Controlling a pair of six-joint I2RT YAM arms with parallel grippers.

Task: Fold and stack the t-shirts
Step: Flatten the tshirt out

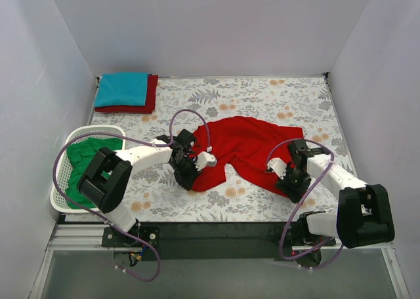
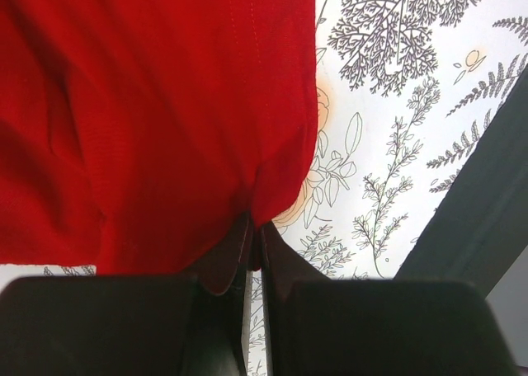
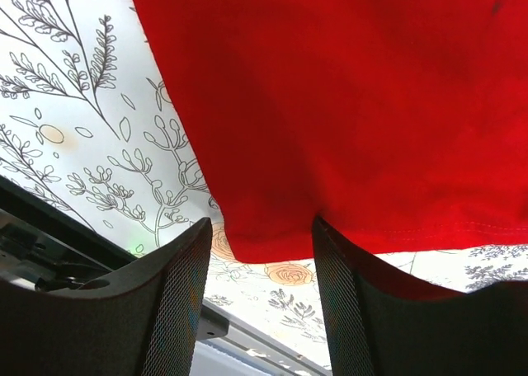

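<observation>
- Top view: the bright red shirt [image 1: 246, 145] lies spread and rumpled in the middle of the tabletop [image 1: 275, 96]. One of your arms is at its near left corner and the other at its near right edge. A teal shirt [image 1: 121, 88] sits folded on a darker red shirt [image 1: 152, 97] in the far left corner. A green shirt [image 1: 92, 156] is bunched in the white basket [image 1: 60, 174] at the left.
- Left wrist view: your left pincer [image 2: 254, 246] is clenched on the red shirt's edge, with a small tuck of cloth nipped between the tips. The fabric looks thin, light and limp, so expect it to sag and drag wherever you don't hold it.
- Right wrist view: your right pincer [image 3: 262, 223] is released, with its jaws apart on either side of a hemmed corner and not pinching it. The stitched hem is the firmer place to take hold, so close there.
</observation>
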